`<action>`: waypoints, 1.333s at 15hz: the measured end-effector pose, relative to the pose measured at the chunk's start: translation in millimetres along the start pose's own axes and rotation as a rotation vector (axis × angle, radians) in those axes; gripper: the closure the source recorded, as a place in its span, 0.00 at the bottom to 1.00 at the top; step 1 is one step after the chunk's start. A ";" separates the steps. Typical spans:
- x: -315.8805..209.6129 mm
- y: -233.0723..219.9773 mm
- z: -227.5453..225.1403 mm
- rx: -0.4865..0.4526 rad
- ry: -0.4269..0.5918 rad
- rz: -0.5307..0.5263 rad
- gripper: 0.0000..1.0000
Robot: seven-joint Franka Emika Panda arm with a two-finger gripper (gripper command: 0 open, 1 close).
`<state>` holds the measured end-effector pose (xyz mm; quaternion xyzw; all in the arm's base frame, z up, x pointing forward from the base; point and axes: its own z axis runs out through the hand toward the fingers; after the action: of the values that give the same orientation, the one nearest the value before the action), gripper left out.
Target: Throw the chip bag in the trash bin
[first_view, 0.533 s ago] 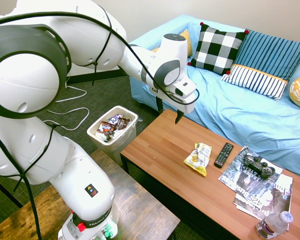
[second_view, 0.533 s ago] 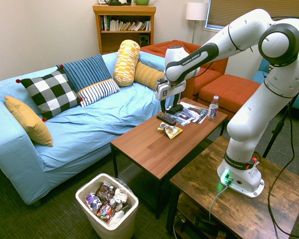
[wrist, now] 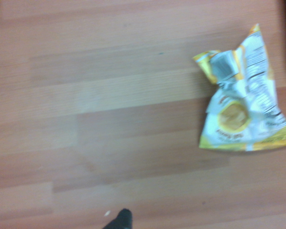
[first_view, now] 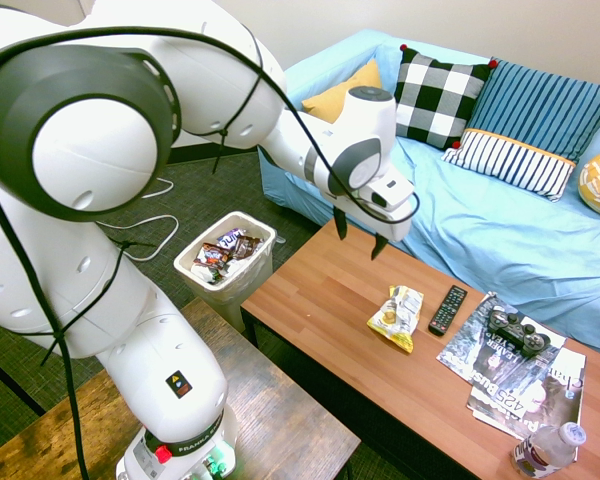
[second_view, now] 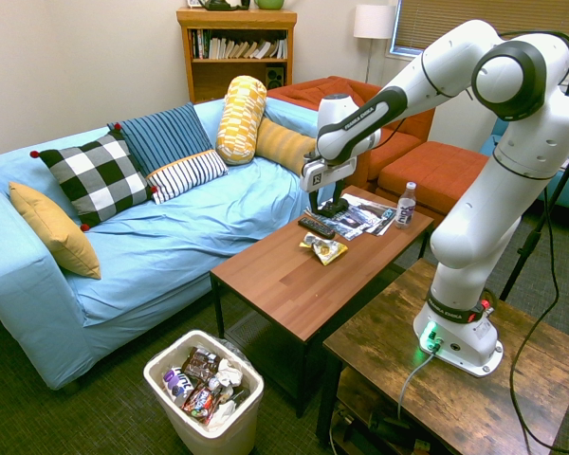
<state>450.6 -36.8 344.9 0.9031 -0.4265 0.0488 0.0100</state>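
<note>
First exterior view: gripper wide open, nothing between the fingers, hanging above the table. Chip bag lies flat on the tabletop, long axis roughly 1 to 7 o'clock, broad yellow-edged end towards 7, crumpled end towards 1. Versus the earlier frame, the arm and gripper have shifted towards 4 o'clock, closer to the bag; bag same spot. Bag sits below the fingers, about 5 o'clock from them, not touching. Remote just beside the bag at 3 o'clock; magazines and game controller further out around 4, bottle past them near 4 to 5. Trash bin, wrappers inside, between 9 and 10 o'clock from the bag.
</note>
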 end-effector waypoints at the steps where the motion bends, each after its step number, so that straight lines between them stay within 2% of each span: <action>1: 13.1 4.2 13.0 -0.005 0.015 0.005 0.00; 4: 46.8 10.0 57.7 -0.024 0.030 0.026 0.00; 9: 87.3 -9.6 132.6 -0.071 -0.021 0.053 0.00; 17: 109.2 -35.7 232.4 -0.132 -0.088 0.066 0.00; 18: 109.6 -37.4 242.2 -0.135 -0.096 0.067 1.00; 20: 111.5 -40.0 255.9 -0.136 -0.108 0.070 1.00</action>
<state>572.2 -112.3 102.0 0.8862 -0.4601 -0.0285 0.0464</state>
